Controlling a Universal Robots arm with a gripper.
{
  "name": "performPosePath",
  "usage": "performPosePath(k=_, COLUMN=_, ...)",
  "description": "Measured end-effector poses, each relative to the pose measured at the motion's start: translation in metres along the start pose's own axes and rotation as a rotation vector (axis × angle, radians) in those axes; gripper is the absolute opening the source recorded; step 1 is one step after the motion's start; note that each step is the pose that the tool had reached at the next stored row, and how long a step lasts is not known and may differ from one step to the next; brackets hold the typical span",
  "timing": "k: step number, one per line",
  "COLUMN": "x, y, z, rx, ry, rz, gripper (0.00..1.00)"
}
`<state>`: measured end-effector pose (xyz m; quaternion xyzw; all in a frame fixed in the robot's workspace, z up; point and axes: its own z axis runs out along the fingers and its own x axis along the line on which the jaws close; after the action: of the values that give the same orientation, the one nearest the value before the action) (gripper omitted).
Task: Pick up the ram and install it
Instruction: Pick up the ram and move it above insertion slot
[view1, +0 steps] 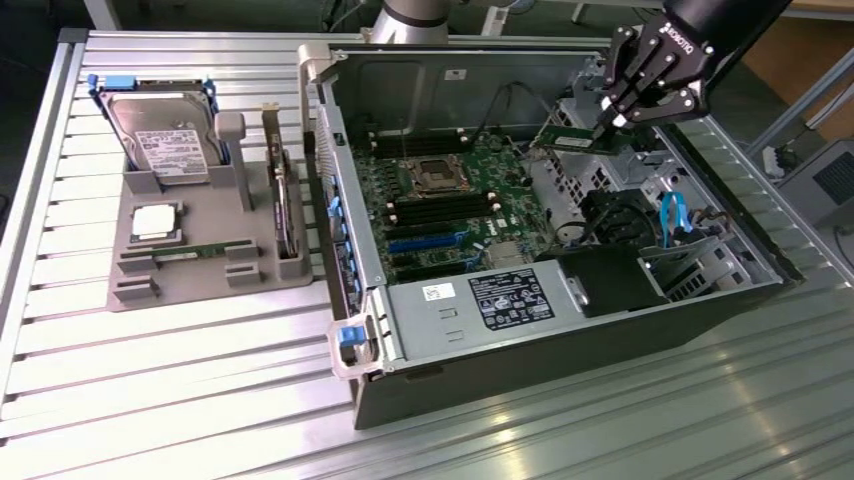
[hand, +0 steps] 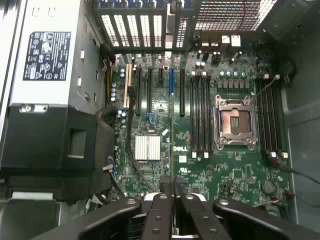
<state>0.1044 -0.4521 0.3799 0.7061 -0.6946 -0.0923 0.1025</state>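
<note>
motherboard (hand: 235, 175) — white "dell" mark on it

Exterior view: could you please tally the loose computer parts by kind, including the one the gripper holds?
Ram: 2 (one in the gripper, one on the grey holder)
Hard drive: 1
Expansion card: 1
Square silver chip: 1
Total: 5

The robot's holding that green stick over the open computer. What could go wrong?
1. The gripper pinches the thin ram just between its fingertips, so it might tilt or slip.
2. In the wrist view the ram looks to hang beside the black memory slots, not over one. Pushed down there, it could hit the board.
3. The open processor socket lies close by, so a dropped ram might damage it.
</note>
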Motion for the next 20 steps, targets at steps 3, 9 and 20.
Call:
performPosePath(k=3, x=-0.0047, y=0.0032, z=0.0010, rx=0.0002, ry=0.0075, rz=-0.026, gripper=0.12)
performPosePath(k=9, x=-0.0047, y=0.0044, z=0.0014, rx=0.0014, ry=0.0099, rz=-0.034, gripper=0.12)
performPosePath(k=20, x=-0.0048, y=0.0063, z=0.0030, rx=0.1847, ry=0.0153, rz=-0.030, gripper=0.12)
